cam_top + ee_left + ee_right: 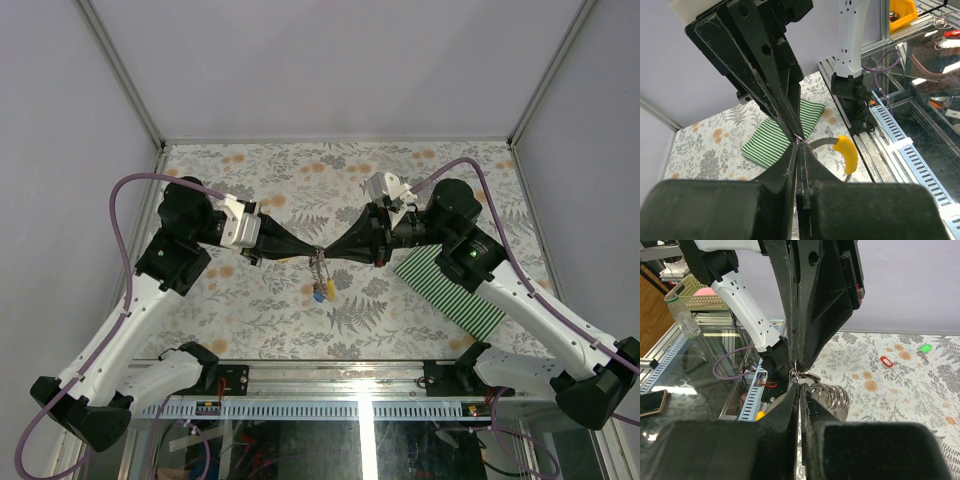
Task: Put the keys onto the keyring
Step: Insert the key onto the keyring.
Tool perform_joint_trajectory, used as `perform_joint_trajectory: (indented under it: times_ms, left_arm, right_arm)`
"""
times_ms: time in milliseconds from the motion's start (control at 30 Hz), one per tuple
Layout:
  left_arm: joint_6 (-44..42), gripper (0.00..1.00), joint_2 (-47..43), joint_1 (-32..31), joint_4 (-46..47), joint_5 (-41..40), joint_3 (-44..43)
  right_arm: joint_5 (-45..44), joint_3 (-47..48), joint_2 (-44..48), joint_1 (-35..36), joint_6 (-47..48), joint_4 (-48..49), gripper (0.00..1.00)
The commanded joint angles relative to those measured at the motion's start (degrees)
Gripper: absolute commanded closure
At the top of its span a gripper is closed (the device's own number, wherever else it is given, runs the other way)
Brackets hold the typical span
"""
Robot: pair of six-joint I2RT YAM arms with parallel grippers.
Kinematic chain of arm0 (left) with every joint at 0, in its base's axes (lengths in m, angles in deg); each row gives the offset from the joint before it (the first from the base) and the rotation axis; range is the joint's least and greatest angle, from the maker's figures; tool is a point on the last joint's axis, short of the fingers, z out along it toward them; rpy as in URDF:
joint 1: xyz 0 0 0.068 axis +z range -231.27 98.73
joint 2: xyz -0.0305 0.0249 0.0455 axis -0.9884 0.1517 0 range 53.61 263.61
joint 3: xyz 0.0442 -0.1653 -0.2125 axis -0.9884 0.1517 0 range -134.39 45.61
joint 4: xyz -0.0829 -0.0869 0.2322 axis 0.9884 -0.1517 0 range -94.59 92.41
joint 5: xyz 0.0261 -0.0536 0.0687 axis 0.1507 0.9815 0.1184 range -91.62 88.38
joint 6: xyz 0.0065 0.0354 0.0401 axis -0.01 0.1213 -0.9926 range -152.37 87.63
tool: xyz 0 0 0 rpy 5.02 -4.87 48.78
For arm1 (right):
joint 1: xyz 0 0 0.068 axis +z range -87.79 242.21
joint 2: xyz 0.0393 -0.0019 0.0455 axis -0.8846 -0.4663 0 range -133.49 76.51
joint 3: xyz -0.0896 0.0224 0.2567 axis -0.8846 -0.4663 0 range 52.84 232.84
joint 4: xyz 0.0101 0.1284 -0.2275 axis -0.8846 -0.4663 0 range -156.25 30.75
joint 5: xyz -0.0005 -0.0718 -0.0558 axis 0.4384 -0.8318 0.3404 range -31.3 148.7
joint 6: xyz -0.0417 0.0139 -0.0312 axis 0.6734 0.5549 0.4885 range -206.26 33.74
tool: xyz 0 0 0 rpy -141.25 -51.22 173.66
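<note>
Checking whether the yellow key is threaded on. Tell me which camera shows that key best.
Left wrist view: the yellow key is large and unobstructed, beside the metal keyring. The top view shows only a tiny hanging yellow speck; the right wrist view only a sliver, mostly hidden.

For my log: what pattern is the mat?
The mat is green-and-white striped; clearest in left wrist view.

Four keys in all, yellow key [331,285] and blue key [318,295] at six o'clock below one keyring [319,264], red key [885,361] and green key [925,347] on the table [920,395], one striped mat [452,287] at four o'clock, two grippers, left gripper [311,247], right gripper [329,250], one bottle [683,316], one basket [699,299]
</note>
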Motion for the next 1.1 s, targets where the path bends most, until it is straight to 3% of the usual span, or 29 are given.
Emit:
perform_joint_trajectory:
  times_ms: [0, 1067]
  left_arm:
    - [-1.2, 1.00, -0.4, -0.4, -0.5, 1.0, -2.3]
    - [-2.7, 1.00, -0.7, -0.4, -2.6, -0.4, -2.5]
  right_arm:
    - [-2.9, 3.4, 0.3, -0.3, -0.7, 2.5, 1.00]
    - [-8.0, 1.6, 4.2, -0.2, -1.5, 3.8, 1.00]
